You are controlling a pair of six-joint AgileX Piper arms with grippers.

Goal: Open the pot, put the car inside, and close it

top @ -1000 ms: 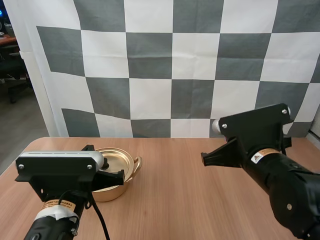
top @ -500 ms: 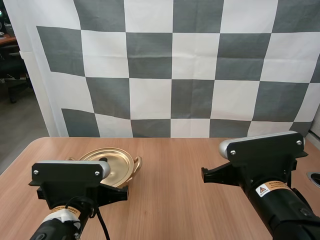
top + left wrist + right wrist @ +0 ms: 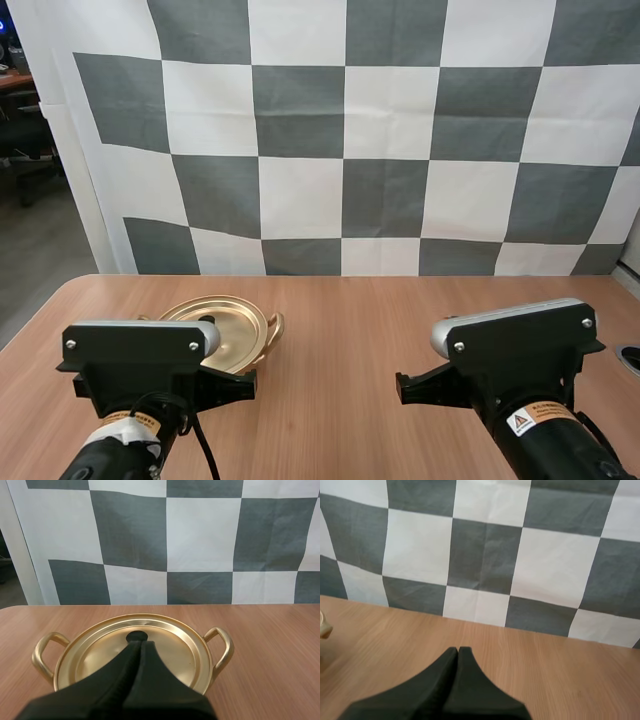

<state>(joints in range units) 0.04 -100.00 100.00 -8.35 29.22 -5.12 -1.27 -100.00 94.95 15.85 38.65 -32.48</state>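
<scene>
A golden pot (image 3: 238,338) with two loop handles stands on the left half of the wooden table (image 3: 340,330), its lid on. In the left wrist view the lid (image 3: 170,652) lies flat on the pot, with a black knob (image 3: 135,636) at its middle. My left gripper (image 3: 139,644) is shut, its fingers one dark wedge, and the tip is just short of the knob and holds nothing. My right gripper (image 3: 458,651) is also shut on nothing and hangs over bare table (image 3: 545,665), well to the right of the pot.
One pot handle (image 3: 323,626) peeks in beside the right gripper's stretch of table. A small dark round thing (image 3: 631,357) sits at the table's right edge. Bare wood lies between the two arms.
Both arms have dropped lower and drawn back toward the near edge, the right one most recently. More of the pot's lid shows behind the left arm. Both grippers stay shut.
</scene>
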